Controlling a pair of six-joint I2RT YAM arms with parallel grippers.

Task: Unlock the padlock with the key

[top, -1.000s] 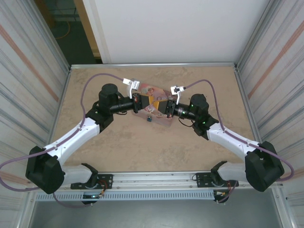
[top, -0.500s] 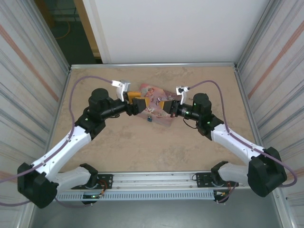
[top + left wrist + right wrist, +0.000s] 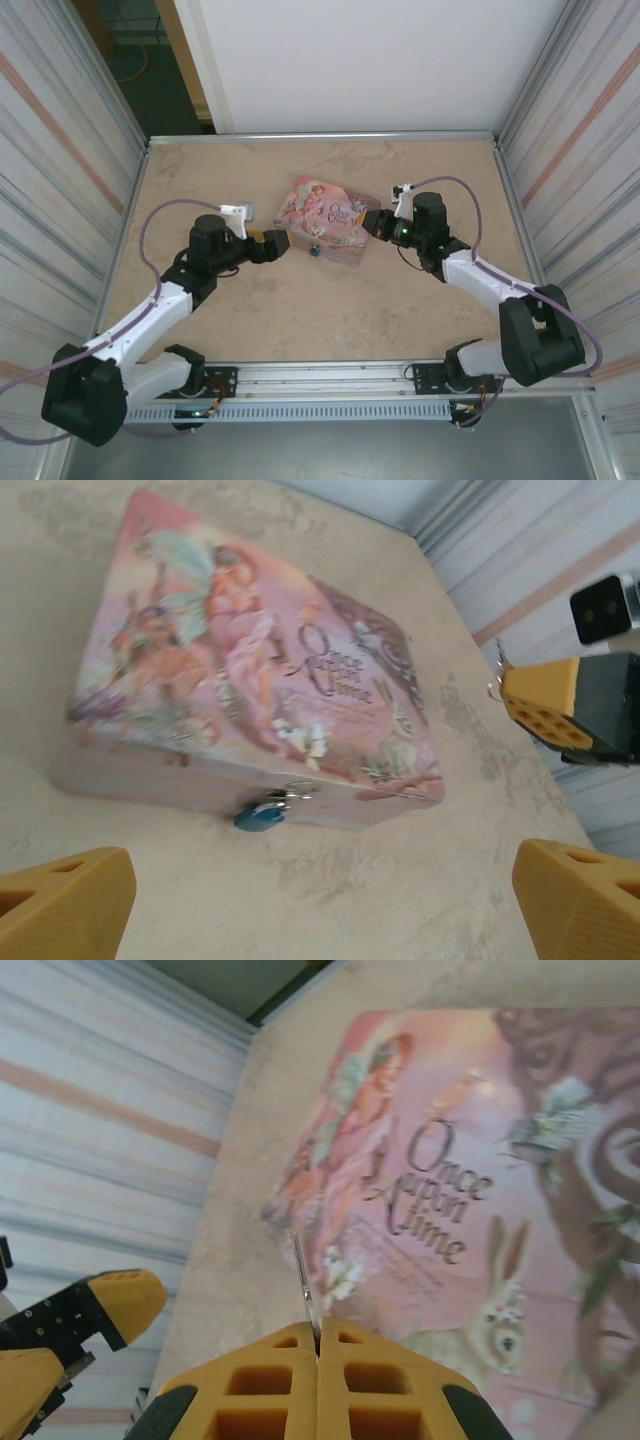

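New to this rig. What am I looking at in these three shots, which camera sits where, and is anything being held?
Two robot arms are bolted at the near edge of a table. The wide shot comes from a fixed camera above and behind them. The other two shots look out from a camera on each arm's wrist, so the yellow blocks at the bottom edge are that arm's own grasping part. On the table lies a pink picture tin with a tiny blue padlock at its front side. The left tool is open and holds nothing, just beside the tin. The right tool is shut on a thin metal key, close to the tin.
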